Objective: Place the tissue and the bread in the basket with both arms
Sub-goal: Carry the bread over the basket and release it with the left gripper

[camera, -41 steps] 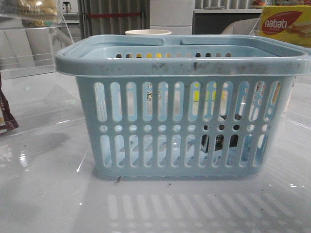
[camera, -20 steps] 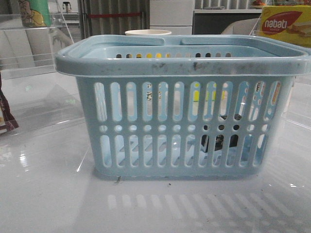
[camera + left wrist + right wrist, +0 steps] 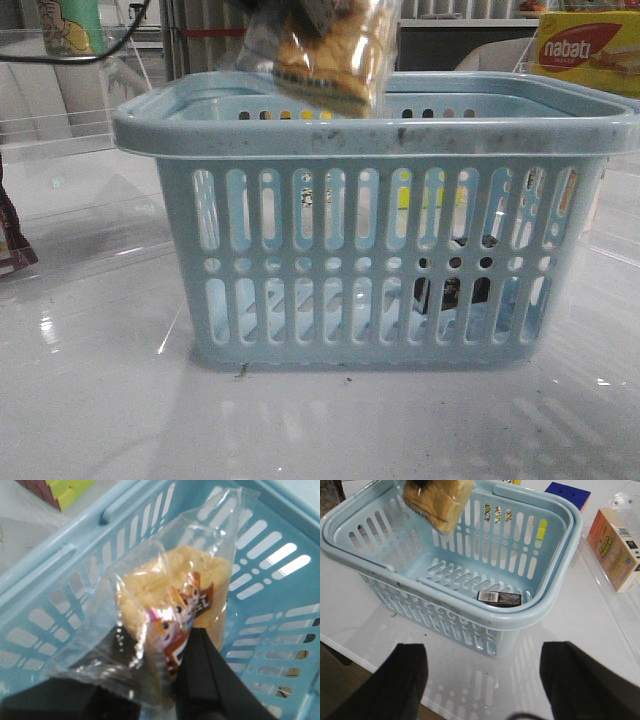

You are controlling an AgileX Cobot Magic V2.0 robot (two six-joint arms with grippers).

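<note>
The light-blue basket (image 3: 385, 135) stands mid-table; it also shows in the right wrist view (image 3: 555, 600) and the left wrist view (image 3: 60, 565). My left gripper (image 3: 150, 680) is shut on the bread (image 3: 170, 605), a clear bag with yellow-brown bread, and holds it above the basket's open top (image 3: 325, 50), (image 3: 440, 502). The dark tissue pack (image 3: 499, 598) lies on the basket floor near a corner and shows through the slots in the front view (image 3: 452, 292). My right gripper (image 3: 482, 680) is open and empty above the table, outside the basket.
A yellow-and-red nabati box (image 3: 588, 52) stands at the back right. A clear case with an orange box (image 3: 615, 547) is beside the basket, and a blue cube (image 3: 567, 494) lies beyond it. A colourful cube (image 3: 60, 490) lies outside the basket.
The bread bag has come into the front view from the upper left and now hangs over the basket. The basket and tissue pack have not moved.
</note>
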